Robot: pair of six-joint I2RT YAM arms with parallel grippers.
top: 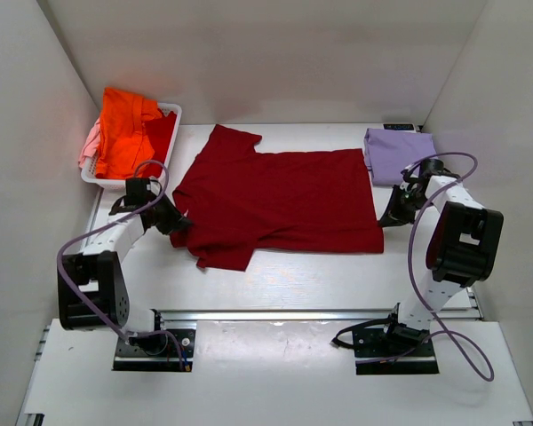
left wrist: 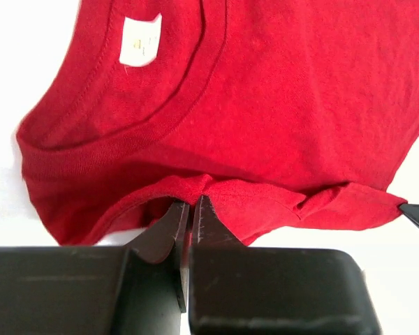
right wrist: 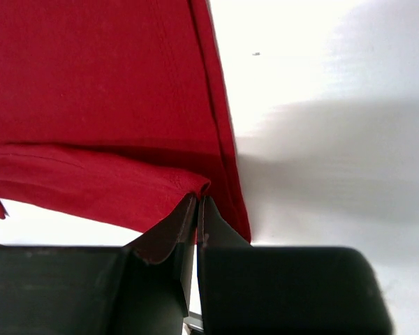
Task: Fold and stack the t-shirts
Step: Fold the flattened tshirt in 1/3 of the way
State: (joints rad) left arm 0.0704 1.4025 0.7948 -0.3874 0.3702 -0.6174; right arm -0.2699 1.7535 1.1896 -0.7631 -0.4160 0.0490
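Note:
The dark red t-shirt [top: 284,200] lies spread across the middle of the table, collar to the left. My left gripper [top: 179,222] is shut on its cloth just below the collar [left wrist: 193,199], lifting a small fold. My right gripper [top: 389,217] is shut on the shirt's hem corner at the right [right wrist: 197,199]. A folded lavender t-shirt [top: 396,153] lies at the back right. The orange t-shirt [top: 124,129] and a pale pink one [top: 89,144] sit in the white basket [top: 171,111] at the back left.
White walls close the table on three sides. A small dark device [top: 400,127] lies behind the lavender shirt. A metal rail [top: 311,313] runs along the near edge by the arm bases.

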